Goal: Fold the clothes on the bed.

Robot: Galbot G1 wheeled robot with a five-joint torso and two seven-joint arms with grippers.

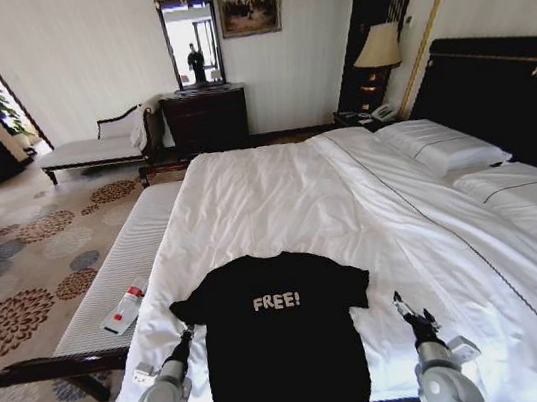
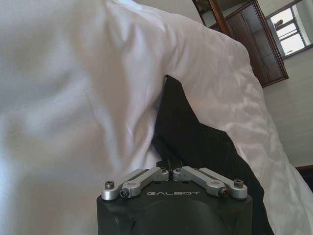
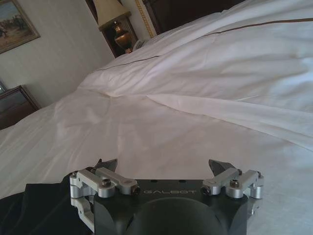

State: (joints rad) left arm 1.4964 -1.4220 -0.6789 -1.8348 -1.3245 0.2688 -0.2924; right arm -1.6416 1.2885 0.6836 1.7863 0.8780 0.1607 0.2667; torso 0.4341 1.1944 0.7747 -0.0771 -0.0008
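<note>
The clothes (image 1: pixel 279 336), a black T-shirt with white "FREE!" lettering, lie spread flat and chest up on the white duvet of the bed (image 1: pixel 278 199), near its foot edge. My left gripper (image 1: pixel 187 334) sits at the lower edge of the shirt's left sleeve. In the left wrist view its jaws are drawn together, shut where the black cloth (image 2: pixel 195 137) begins. My right gripper (image 1: pixel 402 304) rests low over bare duvet a little to the right of the shirt, open with nothing between its fingertips (image 3: pixel 106 163). A corner of the shirt (image 3: pixel 29 208) shows beside it.
A long cushioned bench (image 1: pixel 119 284) runs along the bed's left side with a small white and red object (image 1: pixel 125 308) on it. Pillows (image 1: pixel 443 150) and a dark headboard (image 1: pixel 515 93) are at the right. A dresser (image 1: pixel 206 119), chaise (image 1: pixel 99 145) and lamp (image 1: pixel 377 48) stand by the far wall.
</note>
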